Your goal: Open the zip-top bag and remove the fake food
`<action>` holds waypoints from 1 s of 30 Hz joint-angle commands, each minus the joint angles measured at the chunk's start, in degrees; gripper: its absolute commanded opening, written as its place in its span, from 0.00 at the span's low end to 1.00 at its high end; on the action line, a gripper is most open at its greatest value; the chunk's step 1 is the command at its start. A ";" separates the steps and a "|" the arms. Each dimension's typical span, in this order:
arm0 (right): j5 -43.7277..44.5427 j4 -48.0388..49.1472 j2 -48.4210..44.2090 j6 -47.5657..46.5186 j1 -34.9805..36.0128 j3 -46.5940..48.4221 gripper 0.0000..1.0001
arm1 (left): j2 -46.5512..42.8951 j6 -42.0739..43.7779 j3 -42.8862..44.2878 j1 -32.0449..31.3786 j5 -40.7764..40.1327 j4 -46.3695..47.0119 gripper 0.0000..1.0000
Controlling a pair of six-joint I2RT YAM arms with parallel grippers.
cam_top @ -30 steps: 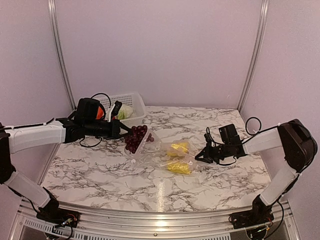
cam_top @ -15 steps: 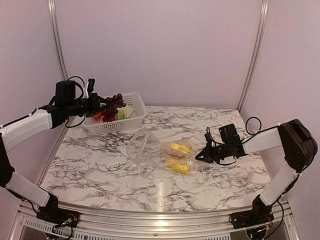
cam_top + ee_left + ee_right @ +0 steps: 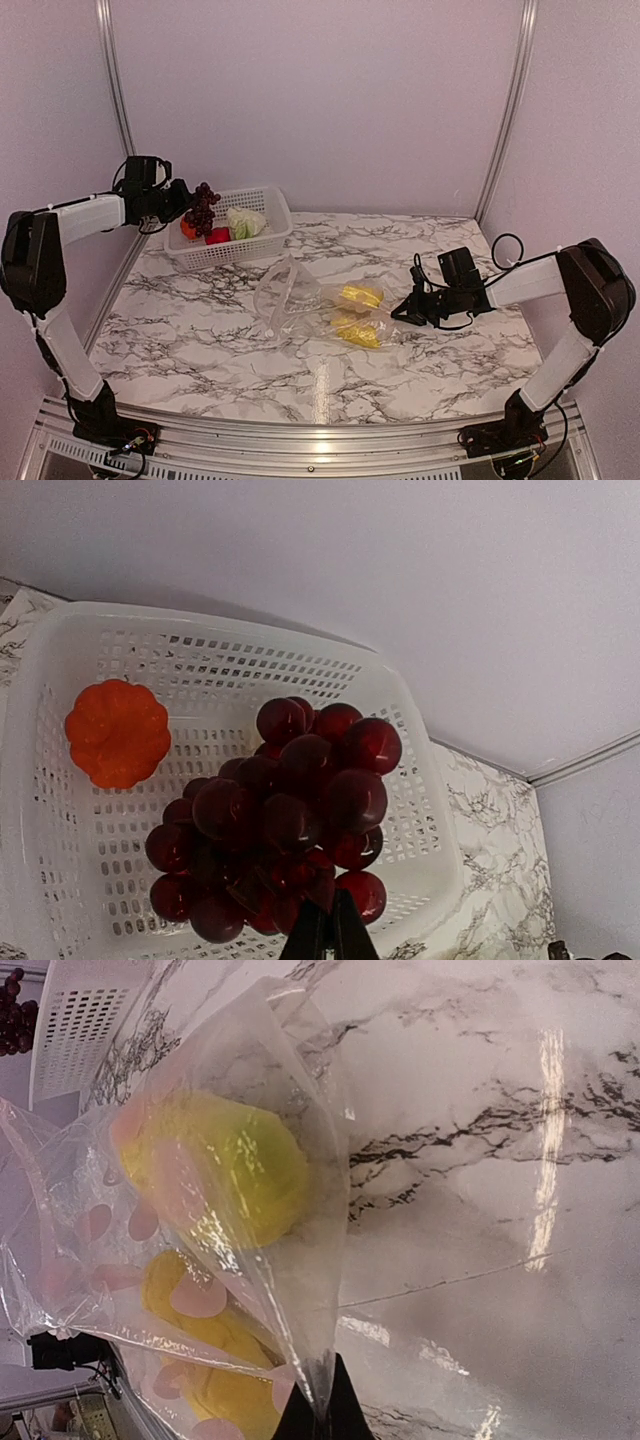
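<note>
Left end effector [image 3: 183,203] is clamping the dark grapes [image 3: 203,207], its jaws pressed nearly together on the bunch. The grapes are hanging over the left end of the white mesh basket [image 3: 268,196], above bare basket floor beside the orange piece [image 3: 118,732]. Judging from this, the release is asking for little more than a straight drop. Right end effector [image 3: 407,307] is pinching a fold of the zip-top bag [image 3: 296,296] at its right end, jaws closed on the plastic. That bag is lying on the marble surface [image 3: 200,330], well apart from the left end effector, to its right and nearer the arm bases. Its long axis is running left to right, its mouth seemingly gaping toward the basket side. Yellow pieces [image 3: 358,297] are sitting inside near the pinched end, so the left arm is standing nearer the mouth.
</note>
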 commanded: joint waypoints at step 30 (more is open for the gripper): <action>-4.49 -10.46 -7.28 -5.28 -2.47 4.50 0.63 | -25.39 6.94 -27.68 -10.01 22.21 -10.33 0.47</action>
